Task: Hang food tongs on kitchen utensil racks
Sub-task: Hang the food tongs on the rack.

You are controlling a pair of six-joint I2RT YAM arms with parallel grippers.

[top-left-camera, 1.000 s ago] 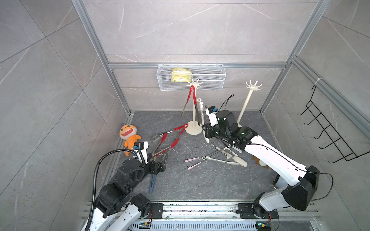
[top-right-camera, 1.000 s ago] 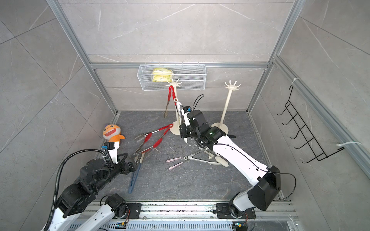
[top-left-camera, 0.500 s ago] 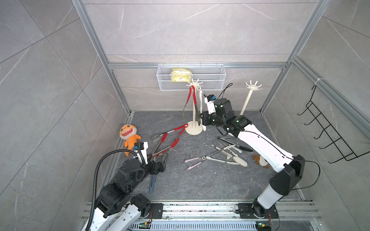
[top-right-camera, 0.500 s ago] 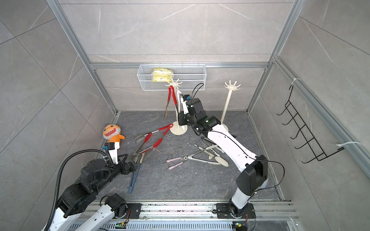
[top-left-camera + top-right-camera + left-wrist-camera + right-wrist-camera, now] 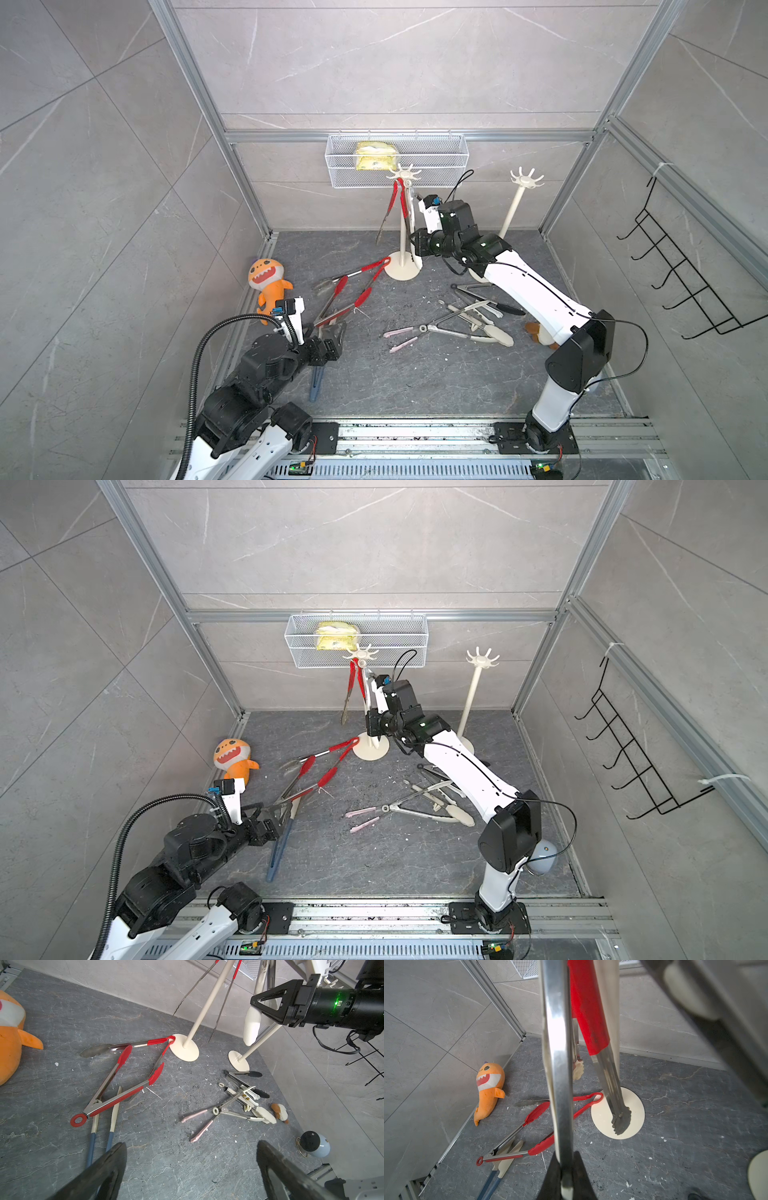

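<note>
The cream-tipped tongs [image 5: 558,1064] have mirror-bright steel arms; the red-sleeved tongs [image 5: 588,1012] wear matt sleeves (rubbery-looking). The rack [image 5: 637,1109] is matt cream, the floor [image 5: 176,1157] matt veined stone, the toy [image 5: 488,1088] soft cloth.

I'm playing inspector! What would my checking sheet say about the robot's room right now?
Surface: dark floor, speckled with white crumbs.
Job's things: red tongs hang on one cream rack; other cream rack bare; more tongs lie on the floor.
Clutter: orange plush shark, small brown toy.
Grippers: left gripper open above the floor; right gripper shut on steel tongs.
Cables: black hose loops behind left gripper.
Surroundings: mesh basket, black hook rack on walls.
</note>
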